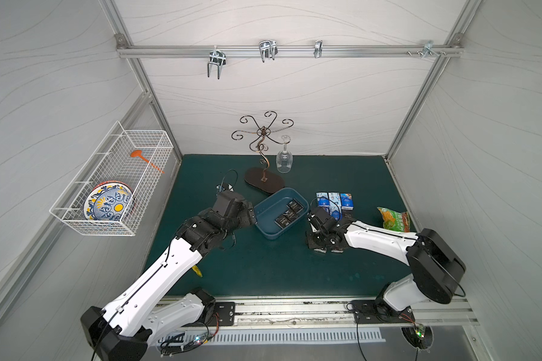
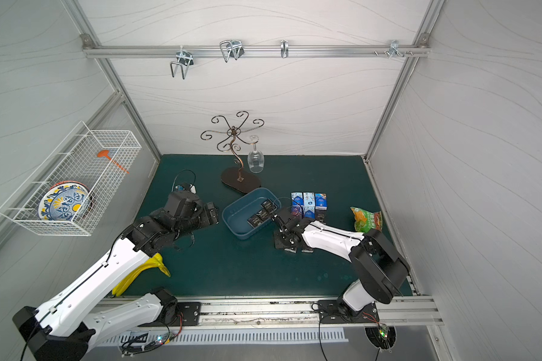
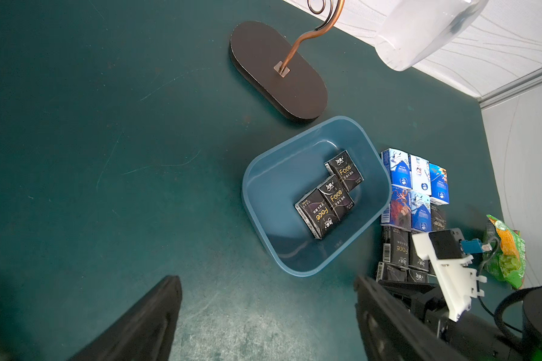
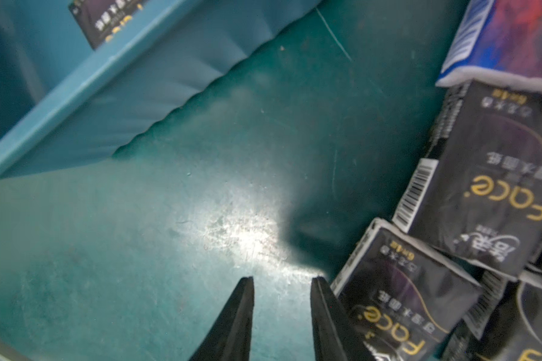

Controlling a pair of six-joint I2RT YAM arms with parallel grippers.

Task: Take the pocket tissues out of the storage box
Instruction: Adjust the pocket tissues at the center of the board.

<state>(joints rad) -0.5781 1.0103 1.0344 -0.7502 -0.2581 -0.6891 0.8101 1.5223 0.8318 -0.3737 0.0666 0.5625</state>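
Currently I see three flat black gold-lettered tissue packs in the shallow blue plastic tub at the middle of the bench; right tool, narrowly parted, holds nothing beside it; left tool gapes empty.

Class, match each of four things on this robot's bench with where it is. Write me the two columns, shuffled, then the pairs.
1 three black tissue packs
2 wine glass
3 patterned plate
4 snack bag

A in the white wire basket
B lying on the green mat
C in the blue storage box
D hanging from the copper stand

Pairs: 1-C, 2-D, 3-A, 4-B.
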